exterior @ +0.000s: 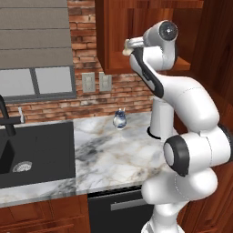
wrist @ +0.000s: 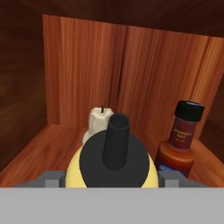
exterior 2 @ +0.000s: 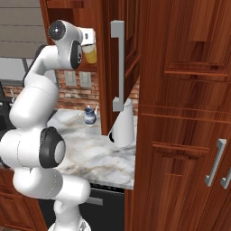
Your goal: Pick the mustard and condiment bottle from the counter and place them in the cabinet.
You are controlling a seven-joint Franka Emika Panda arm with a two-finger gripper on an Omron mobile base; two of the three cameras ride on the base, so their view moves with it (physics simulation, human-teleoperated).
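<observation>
1. Hand view, lower centre: the mustard is seen from above, its yellow shoulders and a dark cap and nozzle filling the space just above the grey band. It is judged to be pinched by the gripper, since the bottle hangs in the air at the hand in the right base view; the fingers themselves are seen at either side of the bottle.
2. At the right of the hand view the condiment bottle is seen standing upright on the cabinet shelf, so that half of the task is judged done.
3. The mustard is held just beside the condiment bottle, to its left in the frame, presumably so that it can be set down without a knock. A small white candle stands behind it, toward the back wall.
4. In the left base view the arm is raised to the upper middle of the frame, the hand reaching into the open wall cabinet.
5. Lower in that frame the marble counter is shown with a black sink at the left, a small glass teapot near the brick wall, and a white paper-towel roll by the wood panelling.
</observation>
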